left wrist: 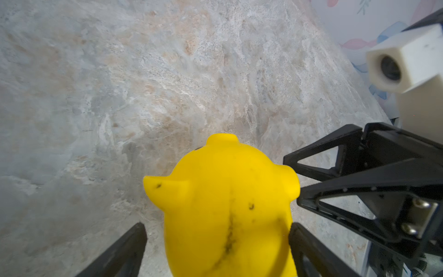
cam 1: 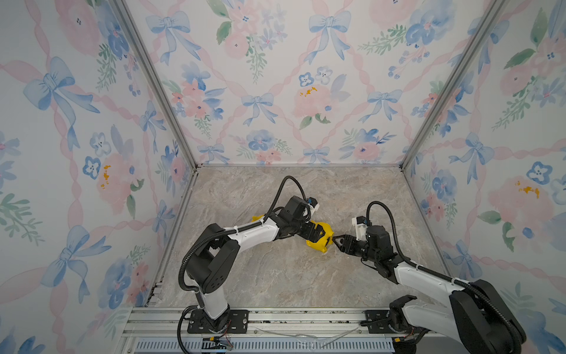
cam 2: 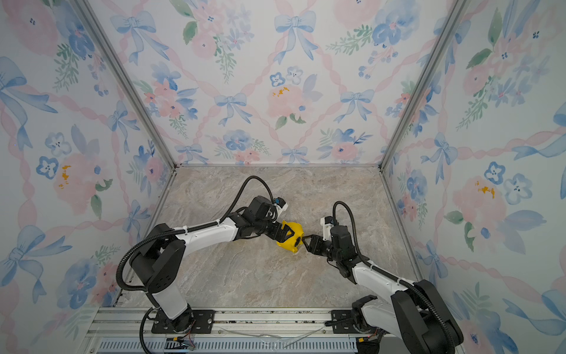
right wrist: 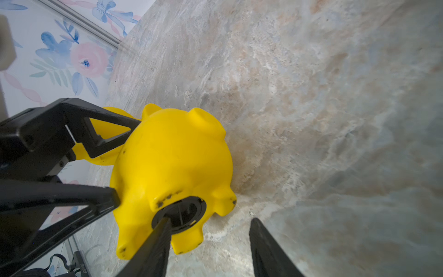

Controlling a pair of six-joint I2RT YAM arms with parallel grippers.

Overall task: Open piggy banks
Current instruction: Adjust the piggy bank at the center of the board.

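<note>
1. Piggy bank: lies on its side on the table, just toward 3 o'clock from the table centre in a top view. Belly faces 3 o'clock.
2. Left gripper: reaches in from 9 o'clock. Fingers spread astride the body; one finger rests against it, and a gap shows at the other.
3. Right gripper: at 3 o'clock of the piggy bank. Fingers spread; one fingertip is just short of the black plug in the belly hole.
4. Second piggy bank: at 10 o'clock, mostly hidden behind the left arm.
</note>
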